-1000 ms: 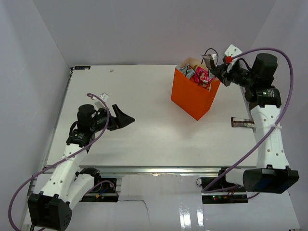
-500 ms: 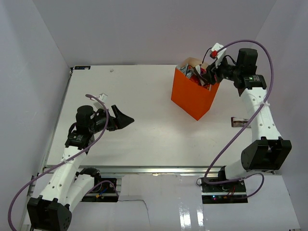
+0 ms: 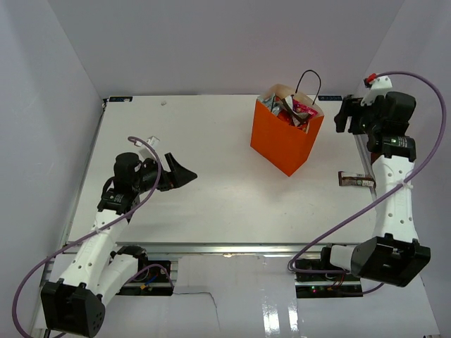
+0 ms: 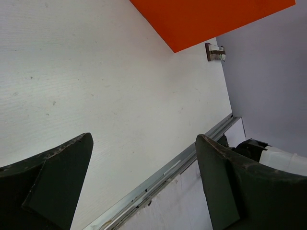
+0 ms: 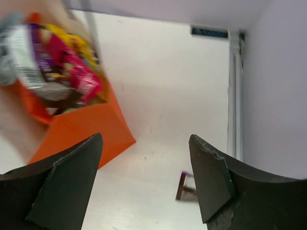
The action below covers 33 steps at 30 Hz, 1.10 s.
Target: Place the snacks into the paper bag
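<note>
A: What's still outside the paper bag (image 3: 282, 144)?

B: One small dark bar (image 3: 354, 180), flat on the table (image 3: 197, 127). It's right of the bag, on its near side, well apart from it. Pink packets (image 3: 303, 108) and other wrappers poke out of the bag's mouth, so I'd call those done.

A: Which arm do I send?

B: R arm, no contest. The right gripper (image 3: 343, 116) hangs beside the bag's top right rim, not touching it. The bar sits below it, further out on the bag's near-right side, close by that arm's forearm. The left gripper (image 4: 144, 139) is way off on the bag's left.

A: How's the bar lying?

B: Long axis runs left-right, one end aimed roughly at the bag's base. I'd come down over it w/ the fingers across the short side.

A: State of the R hand?

B: Jaws wide in the wrist view, nothing between them, touching nothing. L is the same, fully spread and empty.

A: Risk?

B: The bar's thin and flat, so I think the pinch could skate off it.
</note>
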Motion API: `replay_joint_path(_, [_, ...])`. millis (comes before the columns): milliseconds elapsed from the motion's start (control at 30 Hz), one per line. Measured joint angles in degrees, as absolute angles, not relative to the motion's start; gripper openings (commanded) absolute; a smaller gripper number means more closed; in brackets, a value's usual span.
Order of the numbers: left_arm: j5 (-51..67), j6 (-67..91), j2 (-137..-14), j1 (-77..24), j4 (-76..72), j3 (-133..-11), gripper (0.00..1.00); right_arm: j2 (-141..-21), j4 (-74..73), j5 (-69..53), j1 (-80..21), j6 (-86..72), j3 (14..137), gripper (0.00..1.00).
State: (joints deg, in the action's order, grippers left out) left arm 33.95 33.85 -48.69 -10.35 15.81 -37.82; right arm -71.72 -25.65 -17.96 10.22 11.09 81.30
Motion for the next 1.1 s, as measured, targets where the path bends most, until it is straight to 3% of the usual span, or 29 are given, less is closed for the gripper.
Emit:
replay_joint_path(200, [34.74, 33.76, -51.94, -10.35, 14.83, -37.87, 0.98, -72.27, -27.18, 1.28, 11.57, -3.40, 65.52, 0.86])
replay_joint_path(333, [35.38, 33.87, -53.63, -10.35, 14.50, -37.89, 0.98, -75.42, -28.05, 7.70, 12.32, -9.61, 58.48, 0.86])
replay_joint_path(700, [36.01, 34.57, -54.26, -10.35, 14.24, -38.00, 0.98, -92.16, -27.03, 14.74, 16.58, -20.18, 59.77, 0.86])
replay_joint_path(1100, [36.01, 36.03, -54.30, -10.35, 14.15, -38.02, 0.98, -96.51, -21.30, 19.57, 17.12, -23.42, 60.23, 0.83])
